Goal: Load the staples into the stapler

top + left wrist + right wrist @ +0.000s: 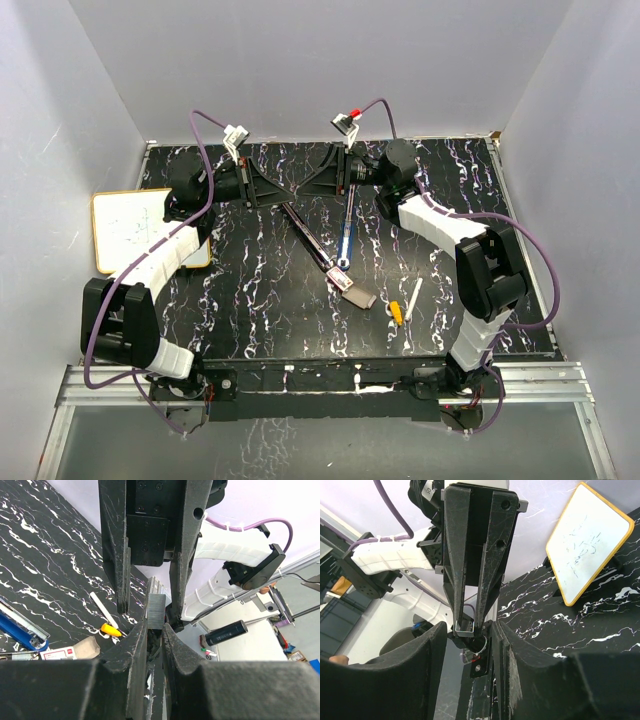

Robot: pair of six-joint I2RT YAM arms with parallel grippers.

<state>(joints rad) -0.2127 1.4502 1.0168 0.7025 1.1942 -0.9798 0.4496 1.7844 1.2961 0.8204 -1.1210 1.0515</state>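
Staples strip point(156, 611) is sitting clamped in my left pincer point(156, 630) at upper centre of the overhead view, my right pincer point(469, 629) straddling it, jaws apart, apparently for handover; staples box point(352, 289) is lying mid-frame.

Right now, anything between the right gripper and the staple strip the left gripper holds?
Nothing visible. The staple strip, pinched in the shut left gripper, sits between the open jaws of the right gripper, with a clear gap on each side.
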